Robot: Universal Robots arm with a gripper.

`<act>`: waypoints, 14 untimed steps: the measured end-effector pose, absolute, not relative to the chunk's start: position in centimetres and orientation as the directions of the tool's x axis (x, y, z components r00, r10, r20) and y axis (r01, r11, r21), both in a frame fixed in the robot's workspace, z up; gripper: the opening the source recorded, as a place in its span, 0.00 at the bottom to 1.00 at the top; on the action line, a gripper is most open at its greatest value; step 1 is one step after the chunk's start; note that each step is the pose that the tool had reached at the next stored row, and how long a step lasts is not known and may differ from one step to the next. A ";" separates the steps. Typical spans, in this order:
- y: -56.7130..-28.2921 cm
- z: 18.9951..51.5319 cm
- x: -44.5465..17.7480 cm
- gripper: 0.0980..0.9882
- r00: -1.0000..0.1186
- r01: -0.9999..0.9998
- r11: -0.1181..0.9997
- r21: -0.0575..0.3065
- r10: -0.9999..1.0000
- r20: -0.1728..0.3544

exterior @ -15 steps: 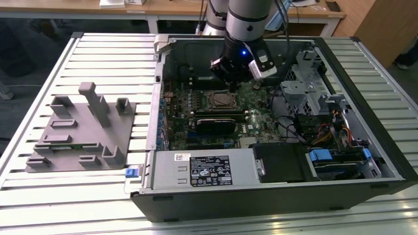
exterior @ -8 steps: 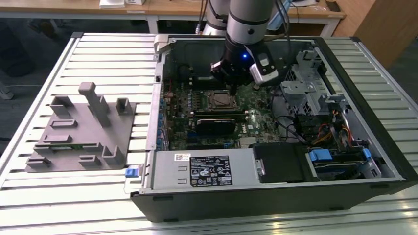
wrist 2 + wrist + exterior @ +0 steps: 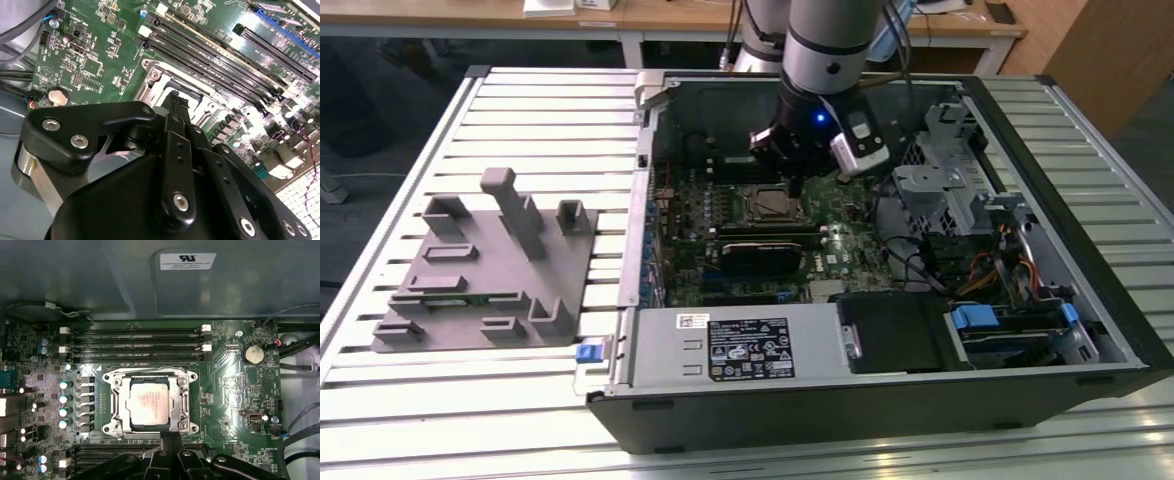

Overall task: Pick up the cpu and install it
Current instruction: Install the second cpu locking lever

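The cpu (image 3: 149,402) lies flat in the socket (image 3: 150,400) on the green board (image 3: 230,385), its pale metal top facing up, with the steel frame of the socket around all four of its edges. In the first wrist view a narrow dark gap shows between the chip's edges and the frame.

The tool (image 3: 171,437) hangs just over one edge of the socket frame, its fingers (image 3: 171,440) pressed together into one thin black blade and holding nothing. In the second wrist view the closed fingers (image 3: 176,107) point down at the frame's rim, close above it; whether they touch it cannot be told.

In the exterior view the tool (image 3: 794,188) stands inside the open computer case (image 3: 881,400), near its far wall, with the arm (image 3: 827,40) coming down from above. The case walls close in on every side. To the exterior view's right of the tool sits a grey drive cage (image 3: 947,190) with loose cables; to the near side lies a black box (image 3: 761,255) on the board. Memory slots (image 3: 135,345) run along two opposite sides of the socket.

On the slatted worktop (image 3: 520,110), well apart to the exterior view's left of the case, stands a grey plastic fixture (image 3: 487,265)
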State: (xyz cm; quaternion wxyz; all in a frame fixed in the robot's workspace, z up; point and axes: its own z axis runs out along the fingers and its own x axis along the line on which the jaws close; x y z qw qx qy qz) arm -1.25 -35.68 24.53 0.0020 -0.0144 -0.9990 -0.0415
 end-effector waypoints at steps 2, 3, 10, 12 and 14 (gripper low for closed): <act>-35.7 24.4 -1.3 0.01 -1.000 0.027 0.996 0.083 0.026 0.005; -35.7 24.3 -1.3 0.01 -1.000 0.026 0.996 0.084 0.026 0.005; -35.8 24.2 -2.1 0.01 -1.000 0.027 0.996 0.084 0.026 0.005; -35.9 24.2 -2.2 0.01 -1.000 0.027 0.996 0.084 0.026 0.005; -36.1 24.2 -2.3 0.01 -1.000 0.027 0.996 0.084 0.026 0.005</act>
